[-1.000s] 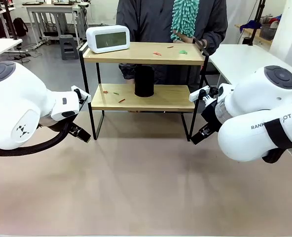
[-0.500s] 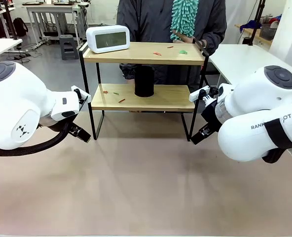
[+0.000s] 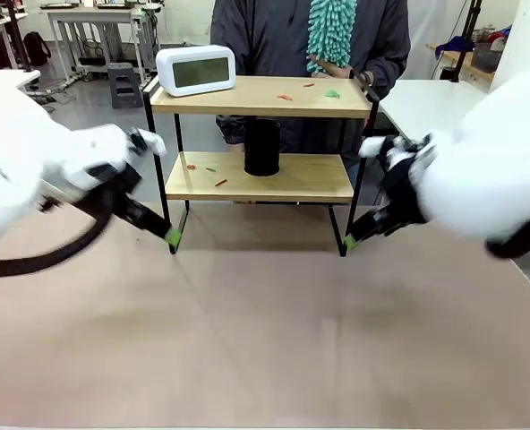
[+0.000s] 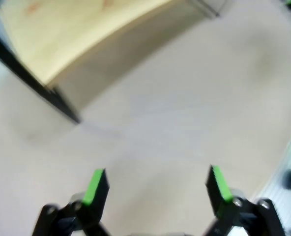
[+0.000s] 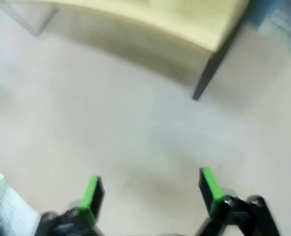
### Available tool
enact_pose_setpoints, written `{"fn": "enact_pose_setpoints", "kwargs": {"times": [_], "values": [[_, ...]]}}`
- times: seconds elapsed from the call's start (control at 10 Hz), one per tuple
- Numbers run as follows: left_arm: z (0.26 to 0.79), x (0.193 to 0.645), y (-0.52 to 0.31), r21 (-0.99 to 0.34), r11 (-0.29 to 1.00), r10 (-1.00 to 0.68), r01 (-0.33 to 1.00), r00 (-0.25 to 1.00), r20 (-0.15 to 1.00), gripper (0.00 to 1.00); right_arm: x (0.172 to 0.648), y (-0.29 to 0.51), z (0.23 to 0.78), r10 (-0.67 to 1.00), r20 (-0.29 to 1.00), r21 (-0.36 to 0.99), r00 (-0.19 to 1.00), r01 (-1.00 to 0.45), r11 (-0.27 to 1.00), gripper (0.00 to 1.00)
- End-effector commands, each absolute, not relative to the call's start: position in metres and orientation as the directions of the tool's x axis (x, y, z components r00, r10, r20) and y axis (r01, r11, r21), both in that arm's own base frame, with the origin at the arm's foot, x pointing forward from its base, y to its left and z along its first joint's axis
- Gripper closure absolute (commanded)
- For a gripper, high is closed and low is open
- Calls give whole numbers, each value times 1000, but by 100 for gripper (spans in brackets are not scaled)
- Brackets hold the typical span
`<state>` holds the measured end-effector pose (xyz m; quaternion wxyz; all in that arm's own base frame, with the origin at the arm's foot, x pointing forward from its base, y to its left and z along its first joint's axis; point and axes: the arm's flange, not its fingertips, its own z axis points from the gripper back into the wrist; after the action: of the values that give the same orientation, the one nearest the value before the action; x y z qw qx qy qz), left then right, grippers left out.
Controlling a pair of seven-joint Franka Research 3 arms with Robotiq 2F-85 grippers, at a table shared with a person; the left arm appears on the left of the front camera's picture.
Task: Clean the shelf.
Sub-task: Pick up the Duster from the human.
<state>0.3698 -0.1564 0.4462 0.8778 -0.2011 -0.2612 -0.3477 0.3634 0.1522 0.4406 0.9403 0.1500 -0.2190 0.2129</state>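
The shelf [image 3: 256, 97] stands at the far middle of the table, two wooden boards in a black frame. On its top board rest a white clock [image 3: 196, 70] and small coloured scraps [image 3: 286, 97]. More scraps [image 3: 220, 182] and a black cylinder [image 3: 262, 146] are on the lower board. A person behind it holds a teal duster [image 3: 330, 31]. My left gripper [image 3: 170, 236] is open beside the shelf's front left leg. My right gripper [image 3: 348, 242] is open beside the front right leg. The left wrist view has open fingers [image 4: 97, 184] over bare table near the shelf [image 4: 76, 37]. The right wrist view has open fingers [image 5: 212, 189] short of the shelf [image 5: 185, 19].
Another white table [image 3: 431, 107] adjoins at the right. The tan table [image 3: 265, 340] stretches bare in front of the shelf. Desks and stools stand far back on the left.
Both arms have swung fast and appear blurred. Their grippers have moved up toward the shelf's front legs. The duster has shifted slightly.
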Motion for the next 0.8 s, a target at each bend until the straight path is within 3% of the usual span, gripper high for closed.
{"fn": "enact_pose_setpoints", "kwargs": {"times": [0.0,0.2,0.3,0.5,0.6,0.7], "values": [[499,332,-31,-442,586,-360,679,707,609,0,325,54,530,-21,485,511,874,-264,818,0],[497,324,82,-643,582,5,498,788,615,0,278,-64,549,-394,515,757,761,-189,625,0],[478,328,131,-778,489,239,395,796,555,0,264,-105,532,-516,486,805,705,-132,578,0],[427,343,178,-923,258,504,284,775,380,0,263,-139,482,-639,401,853,656,-14,522,0],[409,355,174,-950,250,574,185,762,300,0,256,-130,566,-395,475,757,787,-136,639,0],[447,294,193,-831,433,301,350,813,499,0,256,-130,566,-395,475,757,787,-136,639,0]]}}
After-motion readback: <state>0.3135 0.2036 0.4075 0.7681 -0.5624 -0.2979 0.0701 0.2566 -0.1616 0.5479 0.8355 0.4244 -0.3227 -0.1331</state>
